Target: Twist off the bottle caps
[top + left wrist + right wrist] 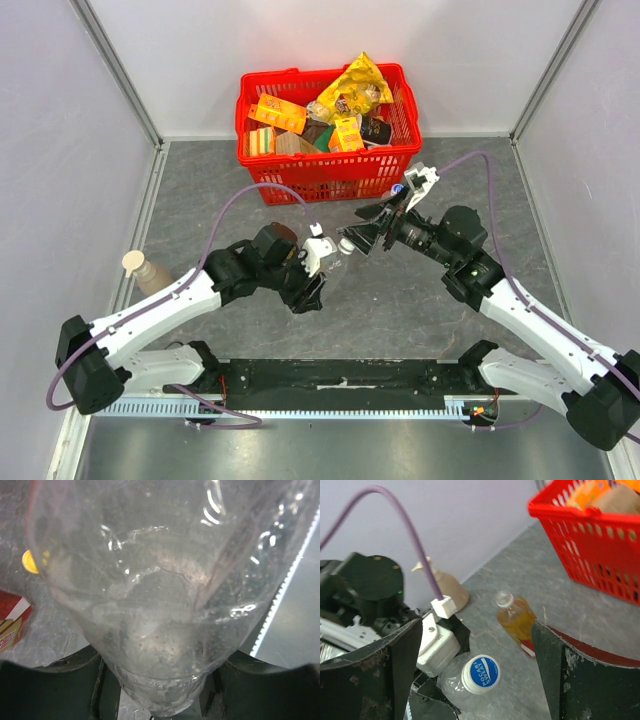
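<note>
My left gripper is shut on a clear plastic bottle and holds it tilted, neck toward the right arm. The bottle fills the left wrist view. Its cap is white-rimmed with a blue top and sits screwed on; it also shows in the top view. My right gripper is open, its two fingers apart on either side of the cap and not touching it. A yellow cap lies loose on the table. An amber bottle stands on the table with no cap on it.
A red basket full of groceries stands at the back. A brownish bottle with a wide beige cap stands by the left wall, also in the right wrist view. A red label shows at the left wrist view's left edge.
</note>
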